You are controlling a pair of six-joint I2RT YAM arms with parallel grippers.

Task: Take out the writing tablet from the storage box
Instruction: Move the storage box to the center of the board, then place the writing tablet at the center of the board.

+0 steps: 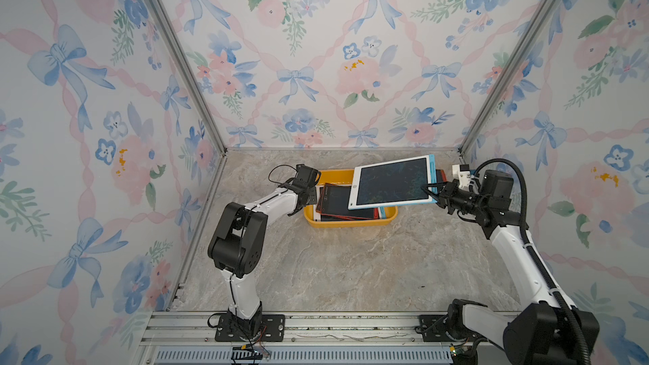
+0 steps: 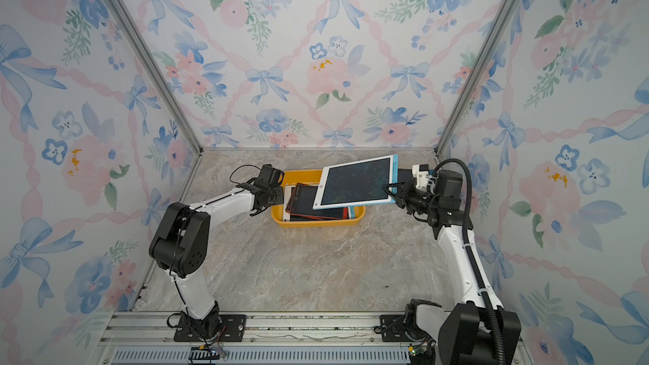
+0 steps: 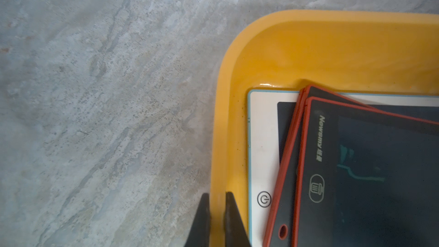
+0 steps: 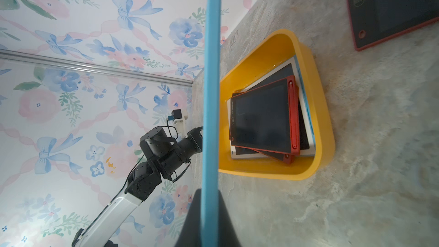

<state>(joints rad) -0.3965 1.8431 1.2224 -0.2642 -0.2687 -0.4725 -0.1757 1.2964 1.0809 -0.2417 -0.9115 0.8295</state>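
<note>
Right gripper (image 1: 431,192) clamps white blue-edged writing tablet (image 1: 393,182) above yellow-orange plastic storage box (image 1: 351,222). Only left wrist view shows left gripper (image 3: 217,193) pinching its rim.

Fig. My worktop (image 1: 351,268): grey-beige marbled surface. Wallpaper (image 1: 316,47) printed with blue bows and pink flowers covers the three walls around it. Metal posts (image 1: 182,57) stand in both far corners; grooved metal rails (image 1: 351,324) run along my near edge.

The marble-patterned tabletop (image 1: 351,268) carries the yellow storage box (image 1: 351,223) and a red-framed tablet (image 4: 392,8).
</note>
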